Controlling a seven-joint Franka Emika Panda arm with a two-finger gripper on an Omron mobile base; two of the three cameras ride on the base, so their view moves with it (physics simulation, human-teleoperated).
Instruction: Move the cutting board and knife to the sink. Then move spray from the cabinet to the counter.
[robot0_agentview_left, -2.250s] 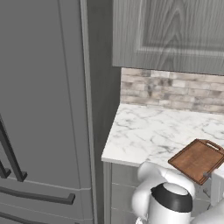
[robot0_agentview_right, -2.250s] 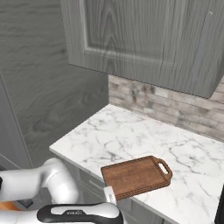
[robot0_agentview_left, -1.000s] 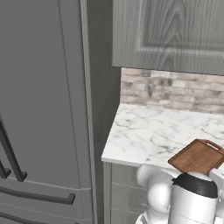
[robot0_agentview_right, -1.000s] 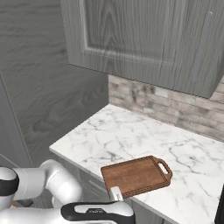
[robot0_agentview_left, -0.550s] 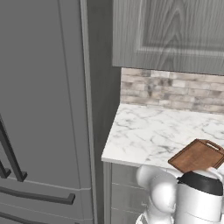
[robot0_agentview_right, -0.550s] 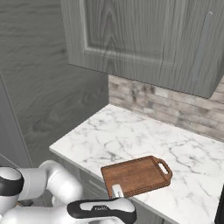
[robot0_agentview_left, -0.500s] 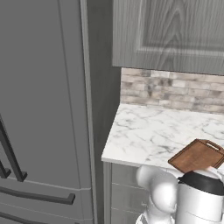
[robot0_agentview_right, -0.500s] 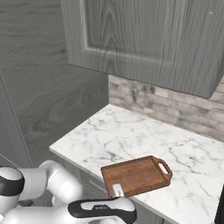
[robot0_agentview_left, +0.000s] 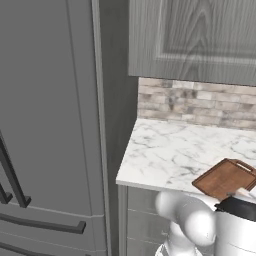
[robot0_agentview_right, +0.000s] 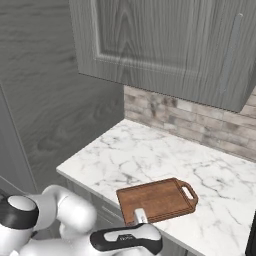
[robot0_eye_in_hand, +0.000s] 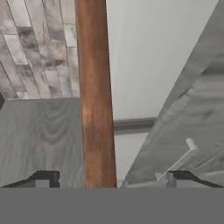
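Observation:
The reddish-brown cutting board (robot0_agentview_right: 157, 200) lies flat on the white marble counter (robot0_agentview_right: 150, 150), close to its front edge, loop handle pointing right. In the left base view the cutting board (robot0_agentview_left: 224, 178) sits at the counter's (robot0_agentview_left: 170, 155) right. My gripper (robot0_agentview_right: 141, 217) is at the board's near long edge, the hand's white end rising over it. The hand view shows the cutting board (robot0_eye_in_hand: 94, 87) edge-on as a brown strip running between the tips of my open gripper (robot0_eye_in_hand: 113, 178). The grey cabinet (robot0_agentview_right: 165, 40) above has its door shut. Knife, sink and spray are out of view.
A tall grey fridge (robot0_agentview_left: 45, 125) with dark handles stands left of the counter. A brick backsplash (robot0_agentview_right: 200, 125) runs behind it, and grey drawers (robot0_agentview_left: 140, 220) sit below. Bare marble lies left of and behind the board.
My arm has shifted a little to the right, bringing the hand along the board's near edge. The board has stayed where it was.

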